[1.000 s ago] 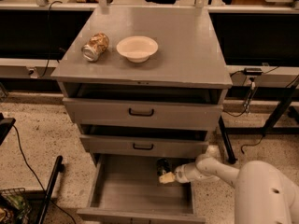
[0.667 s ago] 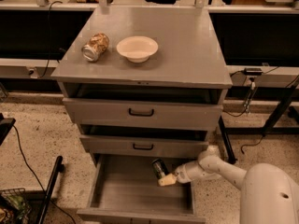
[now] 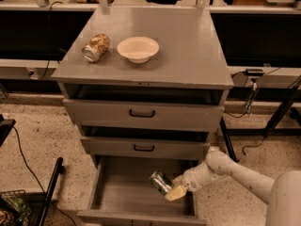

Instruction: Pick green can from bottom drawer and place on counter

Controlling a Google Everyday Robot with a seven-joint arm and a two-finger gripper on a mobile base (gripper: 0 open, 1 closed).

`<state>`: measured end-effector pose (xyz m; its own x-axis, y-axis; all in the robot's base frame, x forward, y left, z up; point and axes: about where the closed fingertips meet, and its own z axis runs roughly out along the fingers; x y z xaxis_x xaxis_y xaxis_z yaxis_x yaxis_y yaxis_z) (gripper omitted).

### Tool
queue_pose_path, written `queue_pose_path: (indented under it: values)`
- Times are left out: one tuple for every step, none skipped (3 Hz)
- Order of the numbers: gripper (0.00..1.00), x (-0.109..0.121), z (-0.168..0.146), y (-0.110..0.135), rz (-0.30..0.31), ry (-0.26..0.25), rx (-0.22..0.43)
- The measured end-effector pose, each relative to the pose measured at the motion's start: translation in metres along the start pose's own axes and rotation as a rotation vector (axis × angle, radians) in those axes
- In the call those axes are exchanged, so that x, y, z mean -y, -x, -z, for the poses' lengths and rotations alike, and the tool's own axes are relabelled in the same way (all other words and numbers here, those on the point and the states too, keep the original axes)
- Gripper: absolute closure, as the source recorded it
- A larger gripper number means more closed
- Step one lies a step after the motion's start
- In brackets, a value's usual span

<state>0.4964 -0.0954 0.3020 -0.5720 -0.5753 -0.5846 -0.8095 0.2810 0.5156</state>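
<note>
Camera view, field notes for you at the controls.

- The bottom drawer [image 3: 123,194] stands pulled out, its grey floor exposed. Take it as your landmark.
- The gripper [image 3: 169,190] sits over the right half of that drawer, close to the right wall. The white arm [image 3: 230,169] reaches in from outside the drawer's right side.
- The gripper is clenched on the green can [image 3: 160,181]. One tan finger [image 3: 176,193] shows pressed under the can's lower right side.
- The green can is tilted, silver end facing up and left, over the drawer's right half. You cannot tell whether it touches the drawer floor.
- Directly above the bottom drawer are two shallower drawers: the middle drawer [image 3: 178,148], then the top drawer [image 3: 94,111]. Both are partly out, and both have black handles.
- The counter [image 3: 188,46] is the level highest above the bottom drawer.
- On the counter, above the drawer's left half, lies the tan-and-gold can [image 3: 96,47] on its side. The white bowl [image 3: 138,48] stands just right of it, roughly above the drawer's middle.
</note>
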Motion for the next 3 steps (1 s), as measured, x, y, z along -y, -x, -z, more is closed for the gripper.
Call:
queue_pose_path:
  values:
    - [1.0,-0.031,0.03,0.001,0.109,0.029,0.088]
    - [1.0,-0.05,0.053,0.006,0.186,0.041,0.16]
    - [1.0,-0.066,0.081,0.019,0.23,0.018,0.247]
